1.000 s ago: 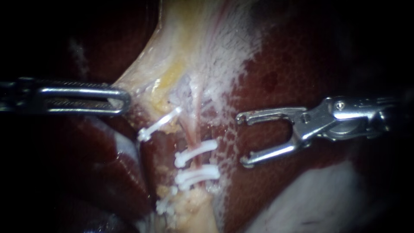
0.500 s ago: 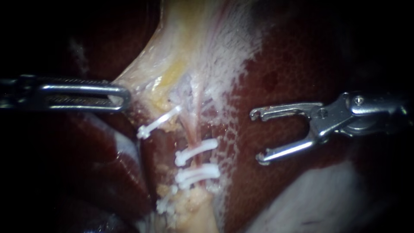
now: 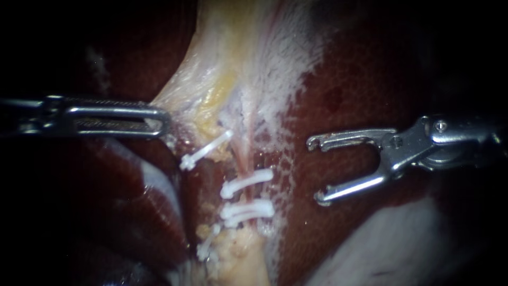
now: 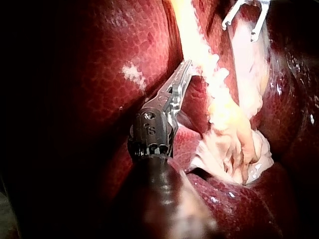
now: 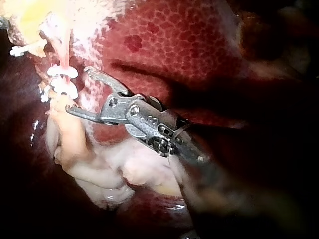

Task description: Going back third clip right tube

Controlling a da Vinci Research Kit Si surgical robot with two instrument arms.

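Right instrument (image 3: 315, 170) is hanging near the right tube (image 3: 242, 159), jaws spread, empty, level with its clips (image 3: 247, 181). Left instrument (image 3: 159, 123) is pinching pale tissue (image 3: 185, 100) on the tube's other side. Risk: if you're backing out crooked, a jaw tip is snagging a clip or scoring liver (image 3: 360, 79).

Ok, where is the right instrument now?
In the endoscope view the right instrument sits at the right, jaws open and empty over the liver, apart from the clips on the tube at centre.
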